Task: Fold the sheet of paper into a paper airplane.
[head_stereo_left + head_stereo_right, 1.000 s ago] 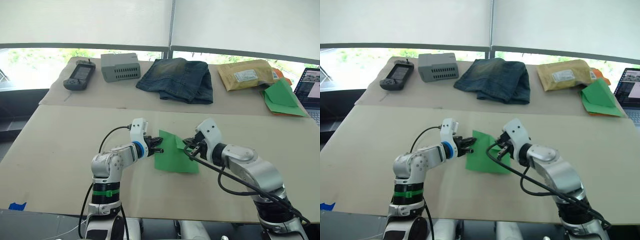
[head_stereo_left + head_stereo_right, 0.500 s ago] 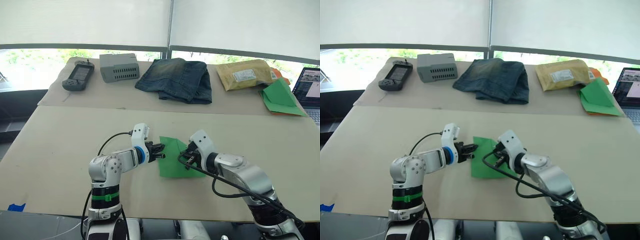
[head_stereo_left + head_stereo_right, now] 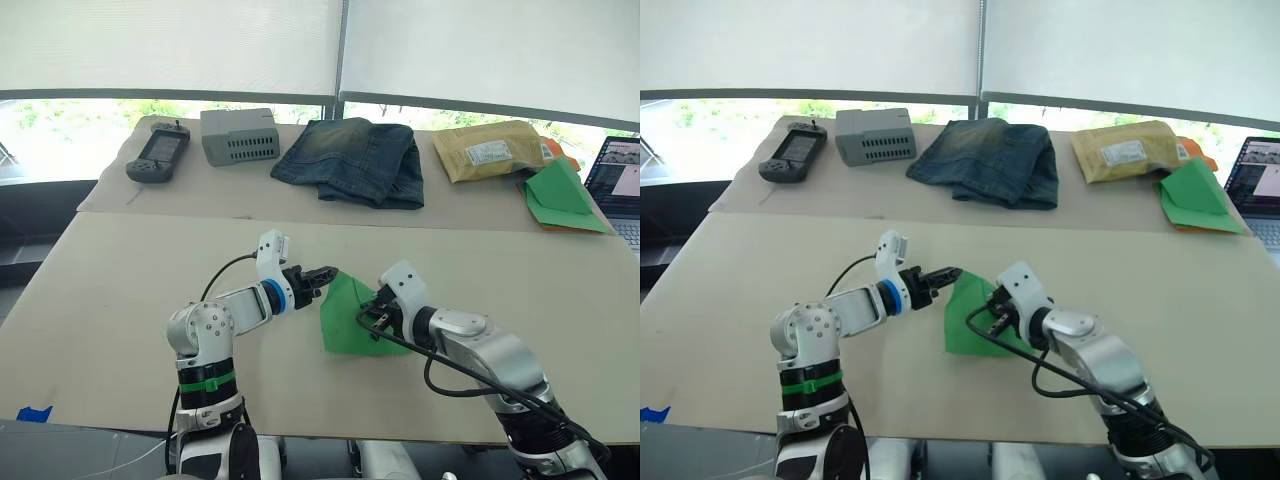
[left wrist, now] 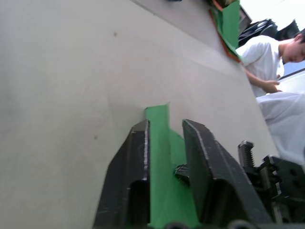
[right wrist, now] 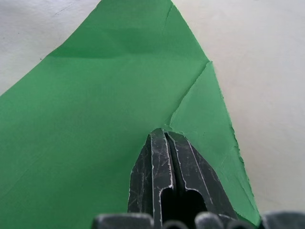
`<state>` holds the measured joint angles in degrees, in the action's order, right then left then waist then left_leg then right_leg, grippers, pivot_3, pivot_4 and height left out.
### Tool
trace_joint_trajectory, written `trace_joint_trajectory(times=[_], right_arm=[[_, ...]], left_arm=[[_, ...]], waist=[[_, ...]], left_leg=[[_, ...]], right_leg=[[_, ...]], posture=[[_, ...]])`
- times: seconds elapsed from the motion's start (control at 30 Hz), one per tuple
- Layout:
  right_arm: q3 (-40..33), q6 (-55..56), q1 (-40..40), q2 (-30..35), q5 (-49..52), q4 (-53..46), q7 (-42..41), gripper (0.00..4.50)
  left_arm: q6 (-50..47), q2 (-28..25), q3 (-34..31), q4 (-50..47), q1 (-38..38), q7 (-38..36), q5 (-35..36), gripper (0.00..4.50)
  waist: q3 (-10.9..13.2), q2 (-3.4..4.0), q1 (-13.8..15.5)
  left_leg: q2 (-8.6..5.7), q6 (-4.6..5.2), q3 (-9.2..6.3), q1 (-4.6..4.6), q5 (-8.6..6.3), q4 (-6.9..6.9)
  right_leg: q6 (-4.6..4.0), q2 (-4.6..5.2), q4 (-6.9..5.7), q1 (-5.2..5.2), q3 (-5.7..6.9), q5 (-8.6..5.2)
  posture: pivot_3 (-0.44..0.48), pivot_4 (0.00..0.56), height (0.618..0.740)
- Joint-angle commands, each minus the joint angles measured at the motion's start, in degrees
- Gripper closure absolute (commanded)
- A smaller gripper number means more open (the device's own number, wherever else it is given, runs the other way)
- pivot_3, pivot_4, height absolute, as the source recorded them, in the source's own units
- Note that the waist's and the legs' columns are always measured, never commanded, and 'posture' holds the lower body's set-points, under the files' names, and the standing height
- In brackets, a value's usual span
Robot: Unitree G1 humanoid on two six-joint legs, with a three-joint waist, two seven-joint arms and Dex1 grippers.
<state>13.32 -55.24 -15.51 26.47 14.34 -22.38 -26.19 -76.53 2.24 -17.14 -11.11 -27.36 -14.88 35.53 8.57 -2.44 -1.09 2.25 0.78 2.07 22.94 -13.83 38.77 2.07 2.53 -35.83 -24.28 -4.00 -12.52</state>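
The sheet of paper (image 3: 352,318) lies just below the centre of the left eye view, on the near tabletop (image 3: 120,290), between the two arms. Its upper left corner is raised off the surface while the lower part lies flat.

The left gripper (image 3: 322,274) reaches in from the left of the frame to that raised corner. In the left wrist view its two black fingers (image 4: 134,167) stand slightly apart, with the green paper running up through the gap between them; whether they actually press on the paper cannot be told.

The right gripper (image 3: 371,318) sits at the paper's right edge, pointing toward the left of the frame. In the right wrist view its jaws are closed tight together, their tips resting against the green surface beside a folded flap with a ragged edge.

Across the upper part of the frame, on the far tabletop, lie a handheld controller (image 3: 158,150), a grey box (image 3: 239,134), folded jeans (image 3: 355,158), a padded envelope (image 3: 490,149) and a green triangular paper stack (image 3: 562,196). A laptop (image 3: 619,185) shows at the right edge. A person (image 4: 274,81) in a white shirt appears in the left wrist view.
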Motion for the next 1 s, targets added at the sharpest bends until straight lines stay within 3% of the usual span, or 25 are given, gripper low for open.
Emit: trace_joint_trajectory(times=[0.03, 0.17, 0.33, 0.53, 1.0], right_arm=[[1.7, -1.27, 1.96, 0.33, -0.69, 1.56, 0.05, 4.5], [1.75, -1.32, 2.08, 0.12, -0.61, 1.5, 0.15, 4.5], [1.57, -1.24, 2.05, 0.03, -0.66, 1.58, 0.25, 4.5], [1.65, -1.28, 1.68, -0.18, -0.71, 1.75, 0.27, 4.5], [1.63, -1.48, 2.16, -0.86, -0.93, 1.33, 1.06, 4.5]], left_arm=[[1.37, -4.9, 3.06, -0.78, -0.52, -5.72, 2.57, 1.38], [6.2, -11.19, 4.25, 1.68, -1.36, -12.02, 3.45, 1.38], [21.52, -22.23, 12.72, 4.56, -3.04, -21.84, -4.04, 1.38], [29.63, -29.32, 21.43, 6.71, -4.4, -30.84, -8.84, 1.38], [22.5, -22.57, 25.01, 11.82, -9.95, -25.36, -9.44, 1.38]], waist=[[0.0, 0.0, -0.01], [0.0, 0.01, 0.01], [0.0, 0.0, 0.15], [0.0, 0.0, 0.12], [0.0, 0.0, -0.1]], left_leg=[[0.0, 0.0, 0.0, 0.0, 0.0, 0.0], [0.0, 0.0, 0.0, -0.04, 0.0, -0.01], [0.01, 0.0, 0.01, -0.02, 0.0, -0.03], [0.03, 0.0, 0.05, -0.02, 0.0, -0.03], [0.07, 0.0, 0.03, -0.01, 0.0, -0.08]], right_leg=[[0.0, 0.0, 0.0, 0.0, 0.0, 0.0], [-0.04, 0.0, -0.01, 0.0, 0.0, -0.01], [-0.1, 0.01, 0.01, -0.01, 0.02, -0.03], [-0.26, 0.02, 0.02, -0.02, 0.02, 0.03], [-0.08, -0.03, 0.0, -0.05, 0.02, -0.07]], posture=[[0.0, 0.15, 0.734], [0.0, 0.15, 0.734], [0.0, 0.15, 0.734], [0.0, 0.15, 0.734], [0.0, 0.15, 0.734]])
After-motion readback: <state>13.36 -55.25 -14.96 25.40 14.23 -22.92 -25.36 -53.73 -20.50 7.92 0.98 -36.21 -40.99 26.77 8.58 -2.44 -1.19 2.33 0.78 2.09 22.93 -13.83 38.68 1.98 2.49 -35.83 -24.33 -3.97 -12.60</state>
